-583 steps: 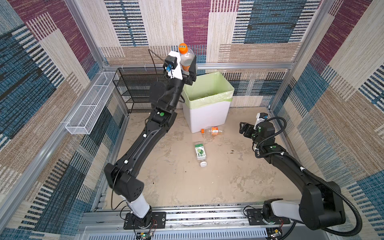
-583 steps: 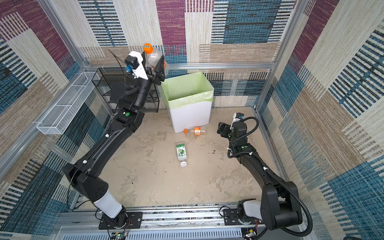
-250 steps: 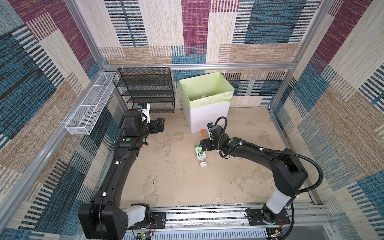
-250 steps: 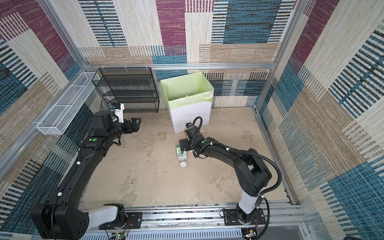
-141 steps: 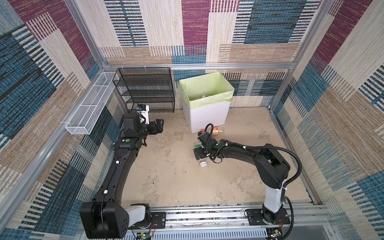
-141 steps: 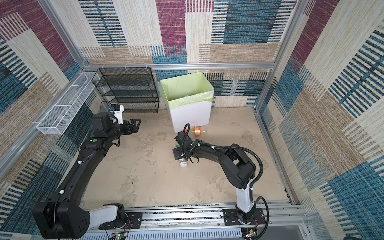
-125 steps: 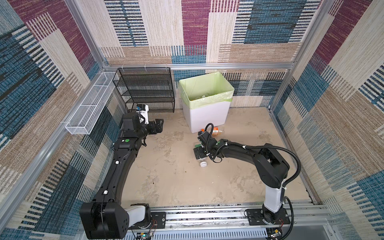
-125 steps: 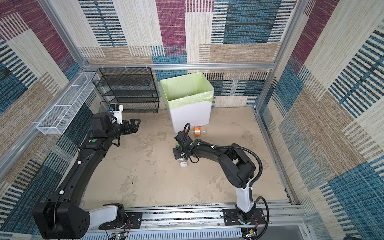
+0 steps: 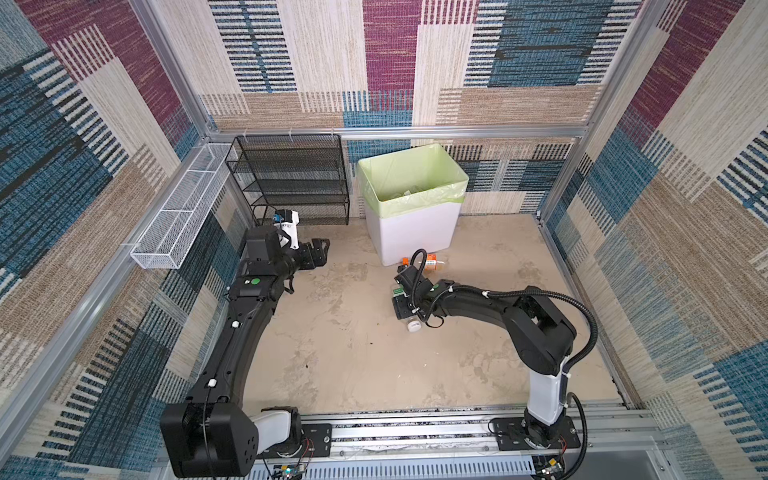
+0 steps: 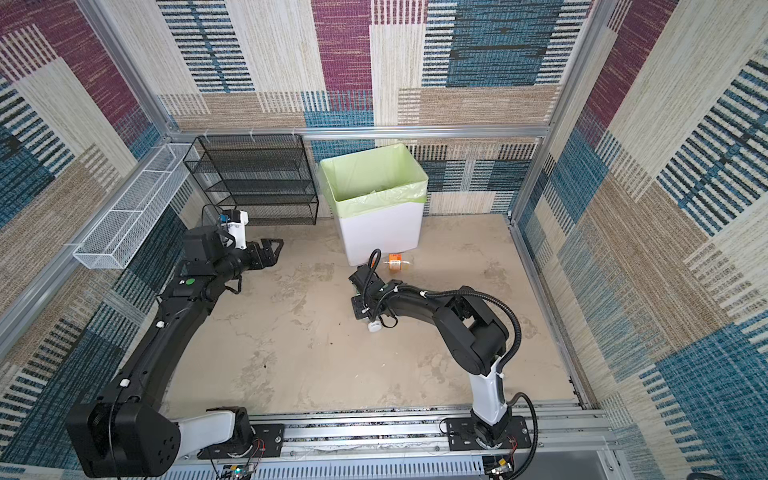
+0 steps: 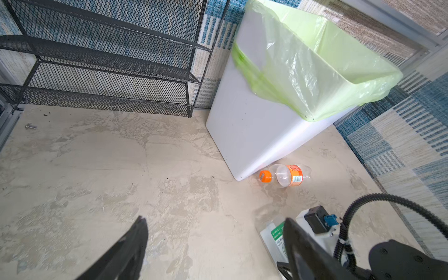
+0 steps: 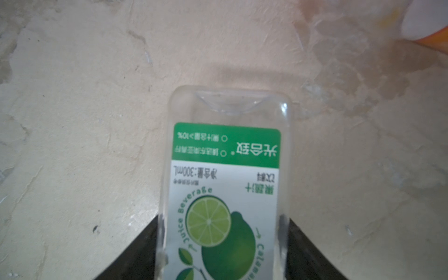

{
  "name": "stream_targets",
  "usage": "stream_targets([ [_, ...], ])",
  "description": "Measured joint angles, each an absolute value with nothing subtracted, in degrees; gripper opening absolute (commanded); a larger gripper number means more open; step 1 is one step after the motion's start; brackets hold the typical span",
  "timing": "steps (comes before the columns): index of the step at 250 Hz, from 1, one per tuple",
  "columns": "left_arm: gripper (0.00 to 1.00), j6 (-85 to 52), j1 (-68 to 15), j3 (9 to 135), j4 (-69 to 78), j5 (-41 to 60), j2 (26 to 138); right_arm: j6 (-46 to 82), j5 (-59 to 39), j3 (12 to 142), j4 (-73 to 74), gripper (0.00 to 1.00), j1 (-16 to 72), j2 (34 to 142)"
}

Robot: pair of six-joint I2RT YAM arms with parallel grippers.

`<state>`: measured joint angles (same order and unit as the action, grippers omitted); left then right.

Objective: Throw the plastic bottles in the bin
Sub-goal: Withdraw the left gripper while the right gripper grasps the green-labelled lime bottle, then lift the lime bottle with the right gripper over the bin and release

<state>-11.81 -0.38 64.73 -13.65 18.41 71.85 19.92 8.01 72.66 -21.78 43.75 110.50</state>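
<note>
**Now the right hand grips the lime bottle on the worktop**

Low over the beige worktop, the right hand is clenched on the green-label bottle. In the right wrist view its black fingers press flush against both sides of the clear body, and the lime label faces the camera. The bottle lies on its side. In both top views its white cap pokes out from under the right arm, toward the near edge. Whether the bottle rests on the surface or sits just clear of it, I cannot tell.

A second one, the orange-label bottle, lies on its side just beside the foot of the bin, close to the right hand but not touching it.

The left hand is released: its fingers stand wide apart with nothing between them. It hangs in front of the black wire rack, well apart from both bottles. The bin stands beside that rack, with a pale green bag folded over its rim.
</note>
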Motion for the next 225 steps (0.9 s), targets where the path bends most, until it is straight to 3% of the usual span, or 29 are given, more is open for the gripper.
stream_targets([
  [101,0.86,-12.0,-0.4,64.5,-13.4,19.0,72.1,21.4,8.3,69.0,-21.4,0.63,40.6,101.9],
  [172,0.85,-12.4,-0.4,63.1,-11.5,20.8,72.1,21.3,11.2,64.3,-16.1,0.63,32.6,86.8],
  [225,0.84,-13.3,-1.7,61.0,-8.5,23.2,71.3,18.7,15.0,59.2,-4.7,0.63,31.8,74.6],
])
